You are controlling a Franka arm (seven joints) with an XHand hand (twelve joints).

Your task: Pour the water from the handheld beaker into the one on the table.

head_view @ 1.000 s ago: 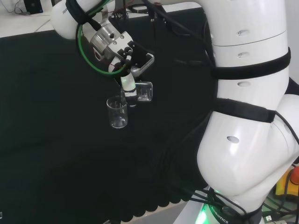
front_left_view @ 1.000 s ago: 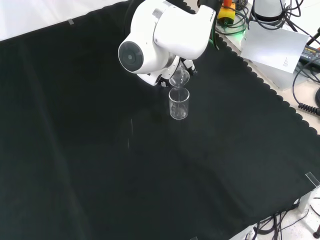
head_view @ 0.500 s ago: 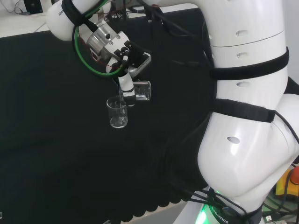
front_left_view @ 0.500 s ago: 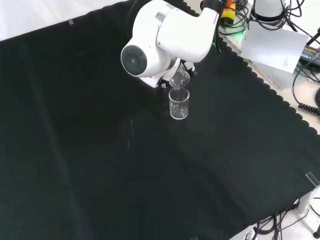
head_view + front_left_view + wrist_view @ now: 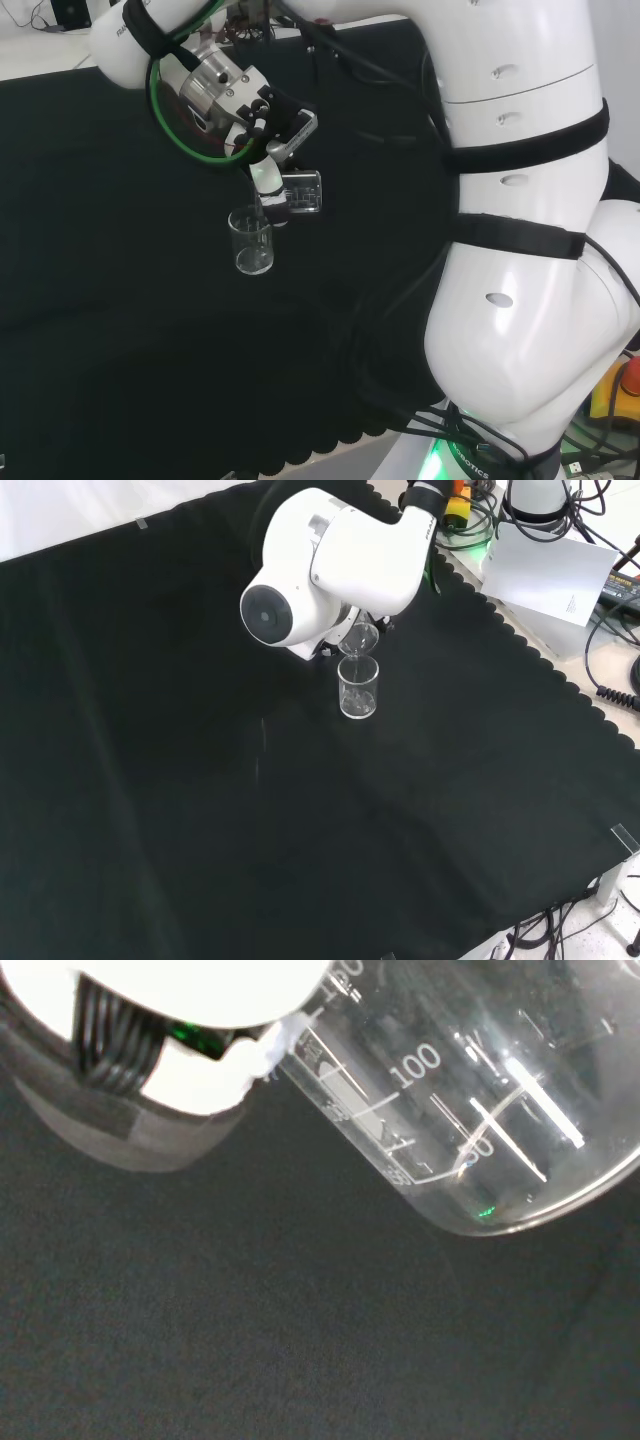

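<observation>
A clear glass beaker [image 5: 251, 241] stands upright on the black cloth [image 5: 100, 300]; in the front view this standing beaker [image 5: 358, 688] is just below the arm's big white link. The hand [image 5: 268, 178] is curled round a second clear beaker [image 5: 302, 193], tipped far over on its side with its mouth toward the standing one. In the front view the held beaker [image 5: 358, 638] hangs tilted right above the standing beaker's rim. The wrist view has the held beaker [image 5: 470, 1090] close up, with printed scale marks, against a white part of the hand [image 5: 180, 1020].
The arm's large white links [image 5: 530, 250] take up the right of the head view. In the front view a white link with a round grey cap [image 5: 300, 580] stands before the hand. Cables and a white sheet [image 5: 550, 570] lie beyond the cloth's scalloped edge at upper right.
The wrist and hand have barely moved in the head view, and the held beaker is tipped about as far as before. The standing beaker has not moved.
</observation>
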